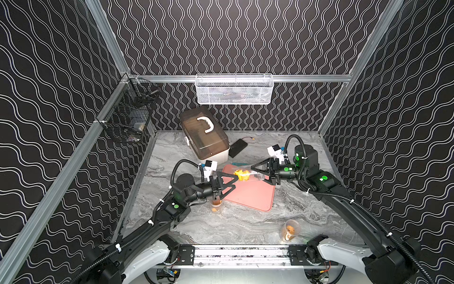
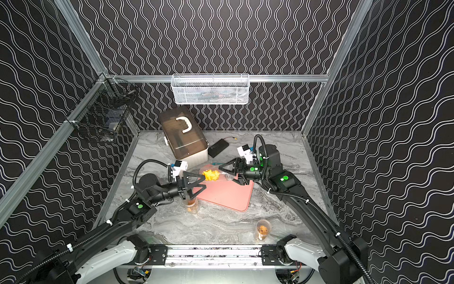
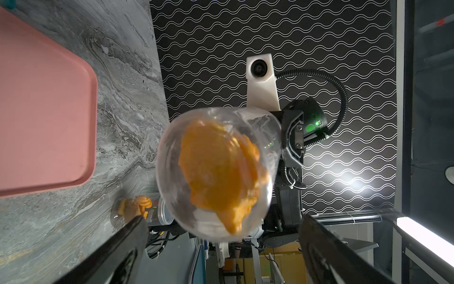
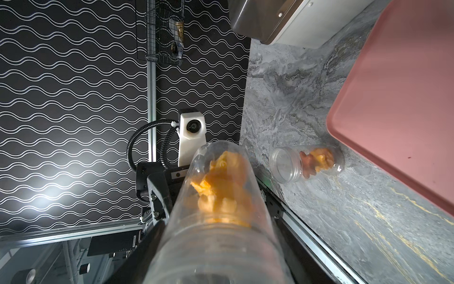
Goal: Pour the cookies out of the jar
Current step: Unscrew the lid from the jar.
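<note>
In both top views a clear jar (image 1: 255,175) (image 2: 223,175) lies level in the air above the pink tray (image 1: 250,196) (image 2: 228,199). My right gripper (image 1: 258,174) (image 2: 226,174) is shut on its threaded neck end. The yellow-orange cookies (image 1: 242,175) (image 2: 211,175) are heaped in its closed rounded end. That end points at my left gripper (image 1: 236,183) (image 2: 205,183), which stands open close in front of it without touching. The left wrist view shows the jar (image 3: 172,152) end-on with the cookies (image 3: 218,167) inside. The right wrist view looks along the jar (image 4: 216,236) to the cookies (image 4: 221,189).
Two more clear jars with cookies stand on the marble table: one under my left arm (image 1: 216,205) (image 4: 307,164), one near the front edge (image 1: 291,230) (image 3: 137,206). A brown-lidded box (image 1: 205,137) and a black device (image 1: 237,148) sit behind the tray. Wire baskets (image 1: 234,89) hang on the walls.
</note>
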